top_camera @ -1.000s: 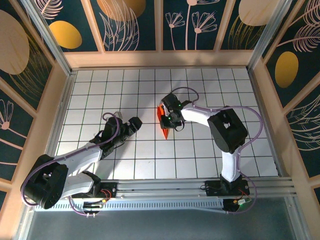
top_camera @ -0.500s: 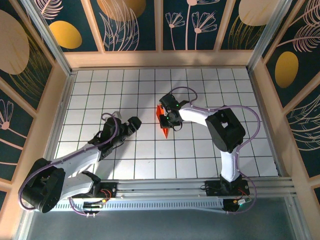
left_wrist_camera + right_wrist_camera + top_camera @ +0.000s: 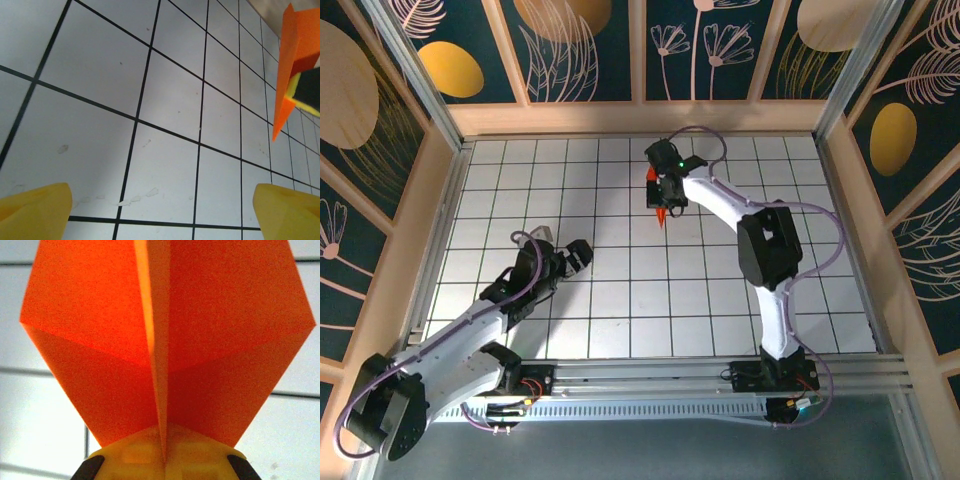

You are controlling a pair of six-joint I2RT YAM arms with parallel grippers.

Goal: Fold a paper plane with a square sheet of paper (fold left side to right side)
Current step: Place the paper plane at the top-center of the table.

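Right wrist view: right tool (image 3: pixel 162 462) clamped on the central crease of the bright orange paper plane (image 3: pixel 210 340), apparently pinning its layers together; left tool (image 3: pixel 160 212) spread apart, standing clear.

Overhead view onto whole table (image 3: pixel 570 300); left wrist low over tiles, right wrist tight on paper plane (image 3: pixel 210 330), common to all.

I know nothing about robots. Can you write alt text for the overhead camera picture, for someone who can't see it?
The right gripper pinches a folded orange paper plane over the far middle of a white gridded table. The left gripper sits apart to its left, holding nothing.
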